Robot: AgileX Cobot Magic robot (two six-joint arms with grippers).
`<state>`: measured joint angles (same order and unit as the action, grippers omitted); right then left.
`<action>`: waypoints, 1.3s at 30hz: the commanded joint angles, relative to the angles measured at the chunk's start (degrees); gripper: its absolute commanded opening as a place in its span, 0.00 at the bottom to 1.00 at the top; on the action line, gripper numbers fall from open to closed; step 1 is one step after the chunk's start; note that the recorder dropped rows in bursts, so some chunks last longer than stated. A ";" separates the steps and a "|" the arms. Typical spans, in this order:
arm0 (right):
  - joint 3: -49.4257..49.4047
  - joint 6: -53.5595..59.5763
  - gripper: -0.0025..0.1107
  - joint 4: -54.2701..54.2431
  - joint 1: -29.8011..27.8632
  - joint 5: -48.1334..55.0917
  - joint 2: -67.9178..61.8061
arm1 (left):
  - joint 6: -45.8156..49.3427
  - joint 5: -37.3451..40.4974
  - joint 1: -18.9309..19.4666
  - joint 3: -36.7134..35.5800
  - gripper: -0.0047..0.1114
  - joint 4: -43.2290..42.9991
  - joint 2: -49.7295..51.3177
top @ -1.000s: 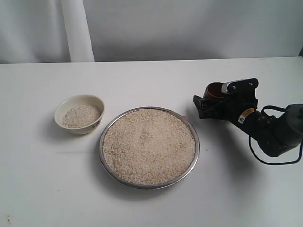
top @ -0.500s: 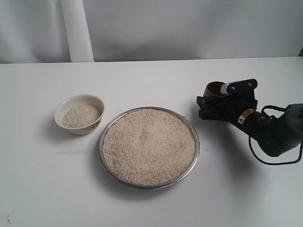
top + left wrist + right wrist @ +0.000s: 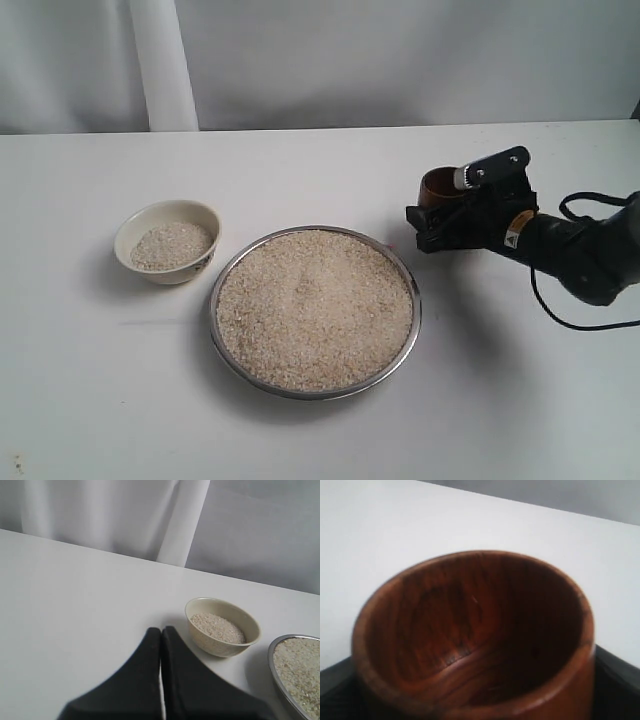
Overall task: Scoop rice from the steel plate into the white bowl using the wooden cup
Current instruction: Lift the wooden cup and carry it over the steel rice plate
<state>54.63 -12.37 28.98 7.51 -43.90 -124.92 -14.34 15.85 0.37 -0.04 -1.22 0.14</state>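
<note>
reddish-brown wooden cup (image 3: 475, 635), dark inside

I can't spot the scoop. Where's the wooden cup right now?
In the exterior view the wooden cup is on the right, held by the right gripper, just beyond the right rim of the steel plate.

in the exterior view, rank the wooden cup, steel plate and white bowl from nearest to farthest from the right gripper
1. wooden cup: held between the jaws of the right gripper, on the right of the view.
2. steel plate: just left of the gripper, in the middle.
3. white bowl: far left, beyond the plate.
</note>
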 commanded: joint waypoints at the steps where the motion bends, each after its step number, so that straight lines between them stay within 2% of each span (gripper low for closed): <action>1: 0.13 -5.76 0.02 7.22 0.02 4.76 6.89 | -0.19 -0.62 -0.37 0.04 0.04 0.19 -0.14; 4: 0.13 -10.02 0.02 10.08 1.25 10.34 12.25 | -0.19 -0.62 -0.37 0.04 0.04 0.19 -0.14; 9: 0.13 -9.20 0.02 12.86 7.17 22.84 22.05 | -0.19 -0.62 -0.37 0.04 0.04 0.19 -0.14; 12: 2.08 -8.23 0.02 16.02 12.00 33.24 27.49 | -0.19 -0.62 -0.37 0.04 0.04 0.19 -0.14; 15: 6.79 -7.79 0.02 17.89 17.93 48.35 29.82 | -0.19 -0.62 -0.37 0.04 0.04 0.19 -0.14; 16: 9.08 -6.30 0.02 18.25 19.92 54.71 30.09 | -0.19 -0.62 -0.37 0.04 0.04 0.19 -0.14; 20: 15.16 2.25 0.02 18.25 26.73 69.26 29.70 | -0.19 -0.62 -0.37 0.04 0.04 0.19 -0.14; 27: 22.42 13.81 0.02 18.01 34.71 81.86 27.29 | -0.19 -0.62 -0.37 0.04 0.04 0.19 -0.14; 34: 26.41 25.35 0.02 17.37 38.50 95.26 20.72 | -0.19 -0.62 -0.37 0.04 0.04 0.19 -0.14; 39: 27.17 27.58 0.02 20.40 40.63 101.25 14.81 | -0.19 -0.62 -0.37 0.04 0.04 0.19 -0.14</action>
<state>81.17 13.79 46.69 46.98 54.01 -107.44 -14.34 15.85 0.37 -0.04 -1.22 0.14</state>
